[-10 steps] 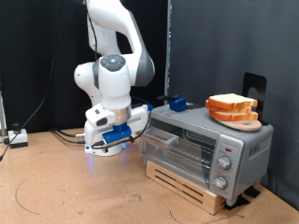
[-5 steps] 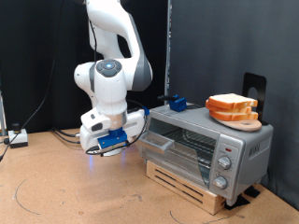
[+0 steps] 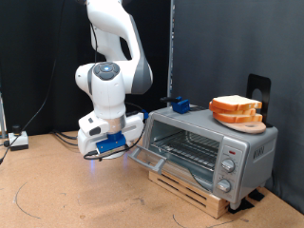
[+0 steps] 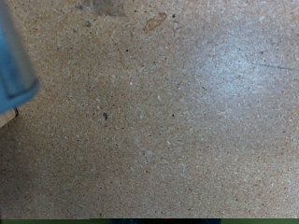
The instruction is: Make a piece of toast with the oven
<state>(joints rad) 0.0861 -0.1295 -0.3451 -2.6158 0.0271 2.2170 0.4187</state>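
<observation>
The boxy silver-grey countertop toaster oven (image 3: 204, 147) stood on a low wooden slatted pallet (image 3: 195, 186) at the exterior view's right, its glass drop-down door (image 3: 150, 157) lowered far enough to show the wire rack (image 3: 185, 145) inside. Round knobs (image 3: 228, 163) ran down its right-hand panel.

On the oven's roof lay a round wooden board (image 3: 249, 123) bearing a small stack of bread; the top piece of toast (image 3: 234, 104) was a flat, squarish slice, pale on its face with a golden-brown crust. A small blue object (image 3: 179, 104) sat on the roof towards the back.

The white arm's gripper (image 3: 106, 144) hung low over the brown particle-board table (image 3: 66, 195), just beside the door's free edge. Its fingers were hidden behind the blue-lit hand, so I could not tell how far apart they stood, and nothing showed between them. The wrist view showed mostly speckled board, with what may have been the door's grey-blue edge (image 4: 13, 56) at one side.
</observation>
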